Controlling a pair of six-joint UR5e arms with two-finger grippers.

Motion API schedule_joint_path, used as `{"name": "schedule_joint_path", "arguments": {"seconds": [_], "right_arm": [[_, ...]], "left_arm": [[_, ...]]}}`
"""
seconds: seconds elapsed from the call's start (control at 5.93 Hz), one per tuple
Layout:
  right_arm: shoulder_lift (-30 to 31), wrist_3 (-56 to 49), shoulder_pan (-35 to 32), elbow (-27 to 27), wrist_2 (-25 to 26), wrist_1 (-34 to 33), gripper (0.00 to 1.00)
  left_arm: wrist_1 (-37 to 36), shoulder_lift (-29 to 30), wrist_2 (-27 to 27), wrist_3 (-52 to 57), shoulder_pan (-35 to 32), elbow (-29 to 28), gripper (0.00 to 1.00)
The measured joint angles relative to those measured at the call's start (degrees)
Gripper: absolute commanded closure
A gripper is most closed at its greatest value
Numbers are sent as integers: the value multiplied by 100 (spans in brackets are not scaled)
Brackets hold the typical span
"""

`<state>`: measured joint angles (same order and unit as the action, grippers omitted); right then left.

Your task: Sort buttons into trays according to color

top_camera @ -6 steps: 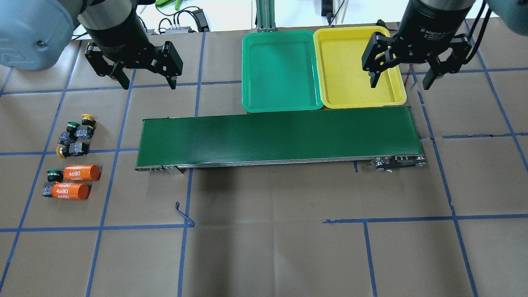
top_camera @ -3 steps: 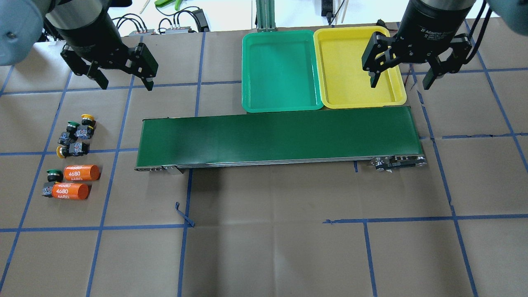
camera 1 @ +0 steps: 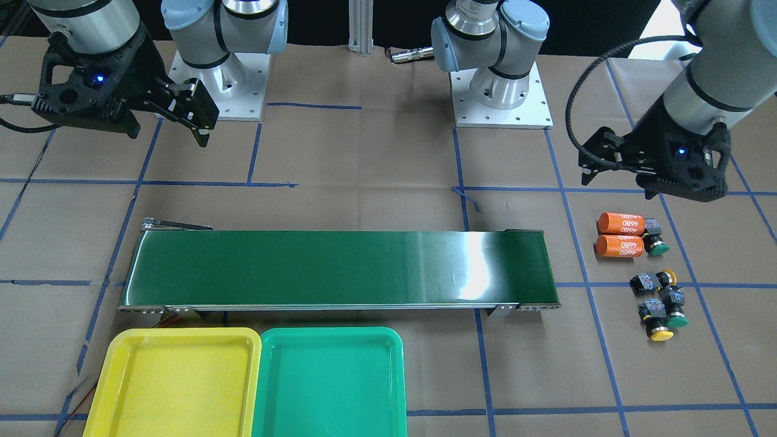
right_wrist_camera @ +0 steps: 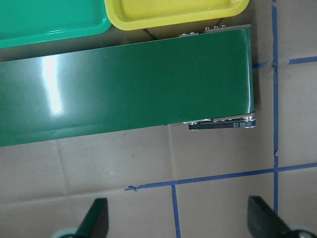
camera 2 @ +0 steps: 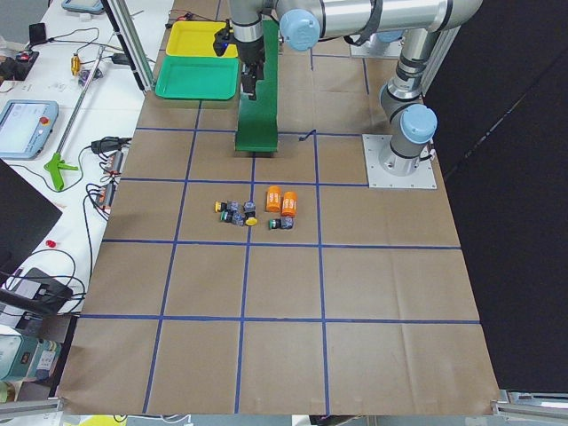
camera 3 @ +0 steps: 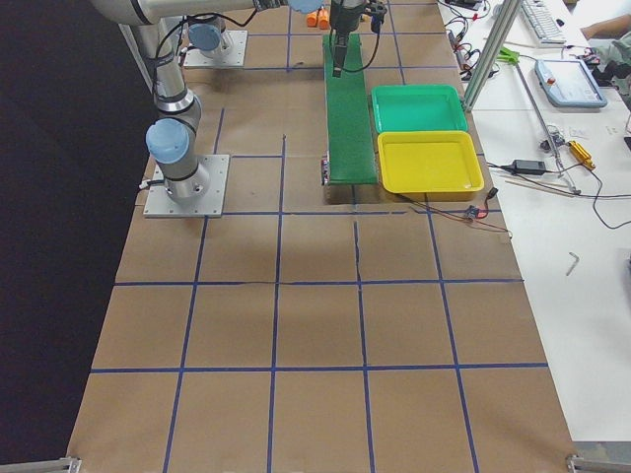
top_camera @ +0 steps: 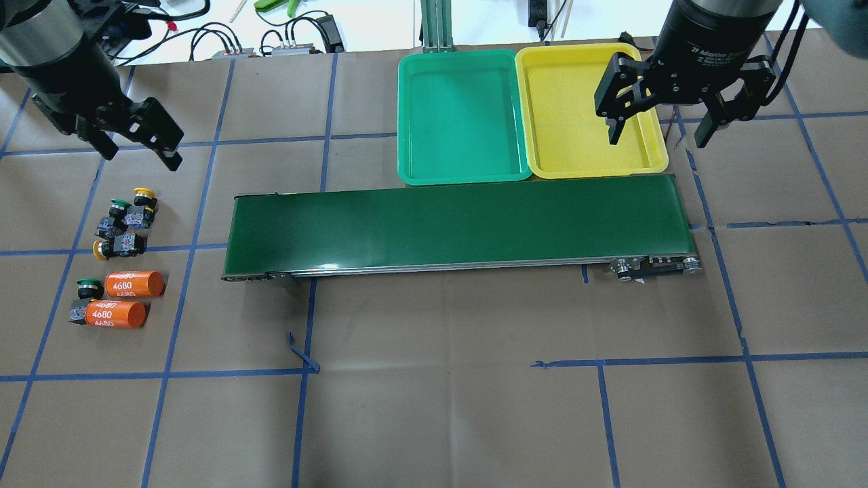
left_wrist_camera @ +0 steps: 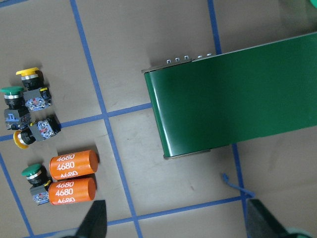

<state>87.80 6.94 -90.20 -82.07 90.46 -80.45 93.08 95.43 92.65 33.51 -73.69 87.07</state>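
Observation:
Four buttons lie at the table's left: a yellow-capped one, a green one, a yellow one and a green one. They also show in the left wrist view. My left gripper is open and empty, in the air just beyond the buttons. My right gripper is open and empty above the yellow tray's right edge. The green tray stands beside it. Both trays hold nothing.
A long dark green conveyor belt lies across the middle, in front of the trays. Two orange cylinders marked 4680 lie against the nearest green button. Cables and tools lie beyond the table's far edge.
My left gripper has swung left, from near the belt's left end to above the buttons' column, still open. The right gripper and all objects have not moved.

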Motion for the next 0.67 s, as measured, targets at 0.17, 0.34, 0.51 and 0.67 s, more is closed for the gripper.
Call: {"name": "schedule_joint_path", "arguments": {"seconds": [0.17,0.34,0.51,0.67], "right_arm": [[0,0,-1,-1,-4,-4,0],[0,0,-3,4,-8,-8,0],[0,0,-6,8,-10,-13,0],[0,0,-6,5,-11,-14,0]], "left_arm": [[-203,19,5,1129,428,269,2],[-520,12,1,2147,781,538,2],[-829,26,-6,3104,1082,769,2],[-1182,76,-11,4108,1261,978,2]]}}
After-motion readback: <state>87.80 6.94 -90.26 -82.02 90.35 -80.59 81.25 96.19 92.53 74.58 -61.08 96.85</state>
